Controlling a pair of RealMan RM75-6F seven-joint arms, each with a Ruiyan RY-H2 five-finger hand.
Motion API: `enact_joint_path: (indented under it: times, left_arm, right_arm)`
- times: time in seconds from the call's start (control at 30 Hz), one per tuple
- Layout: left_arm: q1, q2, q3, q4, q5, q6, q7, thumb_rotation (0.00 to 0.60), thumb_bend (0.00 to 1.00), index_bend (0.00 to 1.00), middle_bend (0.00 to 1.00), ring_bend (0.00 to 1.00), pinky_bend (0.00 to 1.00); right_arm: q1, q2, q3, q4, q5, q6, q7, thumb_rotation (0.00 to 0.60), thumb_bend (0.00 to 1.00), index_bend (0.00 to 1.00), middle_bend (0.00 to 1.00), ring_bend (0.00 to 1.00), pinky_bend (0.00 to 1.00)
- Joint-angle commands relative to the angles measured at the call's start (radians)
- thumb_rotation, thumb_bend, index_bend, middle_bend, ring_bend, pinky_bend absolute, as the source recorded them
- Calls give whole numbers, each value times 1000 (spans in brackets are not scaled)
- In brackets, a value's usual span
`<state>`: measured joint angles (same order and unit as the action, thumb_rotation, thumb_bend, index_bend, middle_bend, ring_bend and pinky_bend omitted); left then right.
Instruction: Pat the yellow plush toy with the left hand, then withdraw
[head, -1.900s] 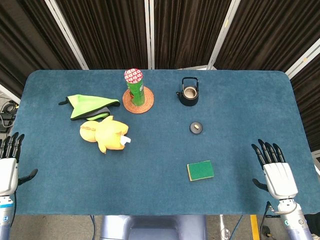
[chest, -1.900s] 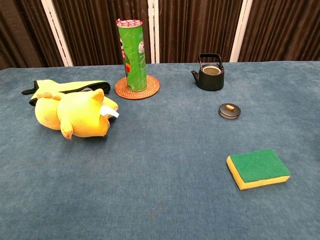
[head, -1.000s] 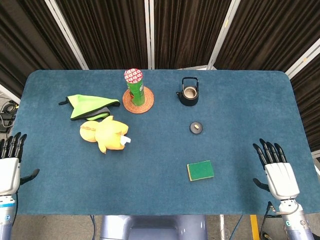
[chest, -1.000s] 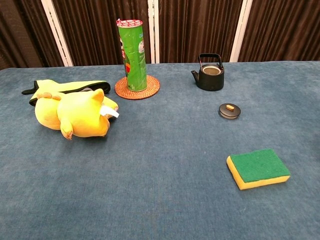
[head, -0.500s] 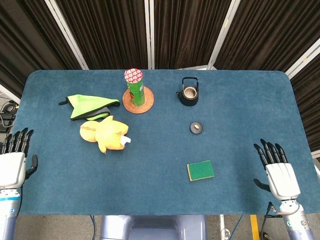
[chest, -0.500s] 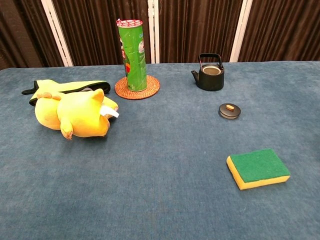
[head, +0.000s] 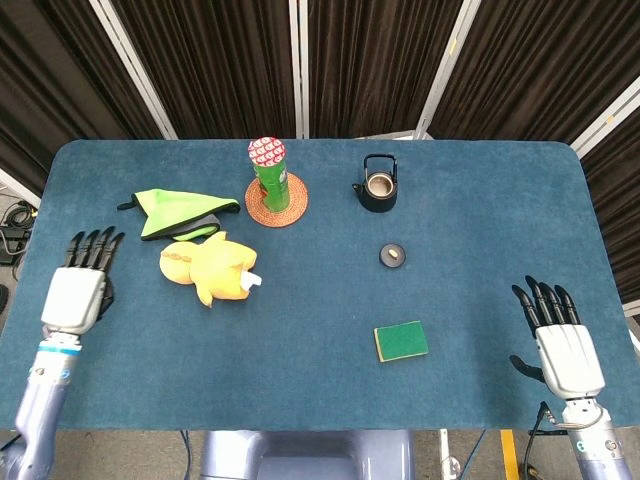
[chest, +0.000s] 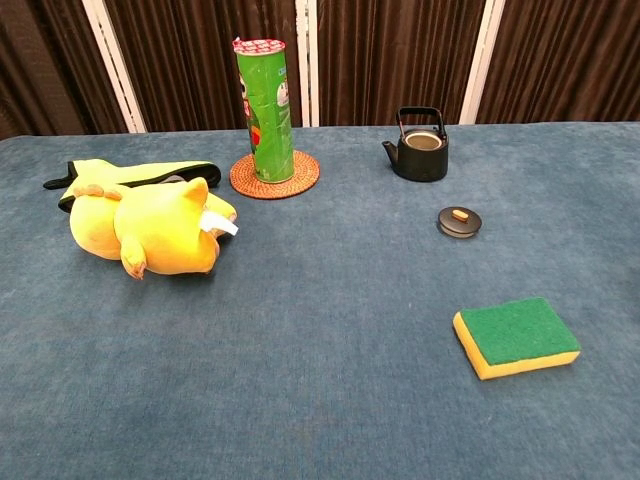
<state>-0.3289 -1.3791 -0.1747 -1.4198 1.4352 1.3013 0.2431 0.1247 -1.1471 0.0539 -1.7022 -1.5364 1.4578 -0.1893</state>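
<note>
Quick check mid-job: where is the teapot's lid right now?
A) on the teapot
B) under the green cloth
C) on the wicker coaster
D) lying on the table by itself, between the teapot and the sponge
D: the lid lies on the table, apart from the open teapot and the sponge.

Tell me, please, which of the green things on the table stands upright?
The green can on the round woven coaster stands upright, with its red lid on top. The green cloth and the green-topped sponge both lie flat.
</note>
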Motion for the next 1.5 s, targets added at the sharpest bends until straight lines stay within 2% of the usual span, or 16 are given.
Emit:
enact_joint_path:
  times: [0.03, 0.43, 0.63, 0.73, 1.1, 1.5]
  left_arm:
    - [-38, -37, -3, 43, 3, -40, 3, 600, 1000, 0, 0, 0, 0]
    - [-157, -194, -17, 215, -50, -168, 48, 600, 1000, 0, 0, 0, 0]
    - [-203, -242, -23, 266, -86, -239, 35, 600, 1000, 0, 0, 0, 0]
    - [-218, -263, -22, 286, -89, -252, 35, 600, 1000, 0, 0, 0, 0]
    - [-270, -412, 8, 464, -91, -290, 12, 600, 1000, 0, 0, 0, 0]
    - [-282, -454, 35, 431, -68, -256, 40, 600, 1000, 0, 0, 0, 0]
  right_arm:
    - [0, 1, 1, -1, 1, 0, 3, 600, 117, 0, 0, 0, 0]
    - [-1, 4, 4, -1, 3, 2, 22, 600, 117, 0, 0, 0, 0]
    - [0, 7, 6, 1, 6, 1, 34, 600, 117, 0, 0, 0, 0]
    - [1, 8, 8, 2, 11, -2, 41, 600, 117, 0, 0, 0, 0]
    - [0, 26, 16, -2, 10, 7, 87, 600, 117, 0, 0, 0, 0]
    - [-10, 30, 6, -17, -24, 33, 92, 600, 117, 0, 0, 0, 0]
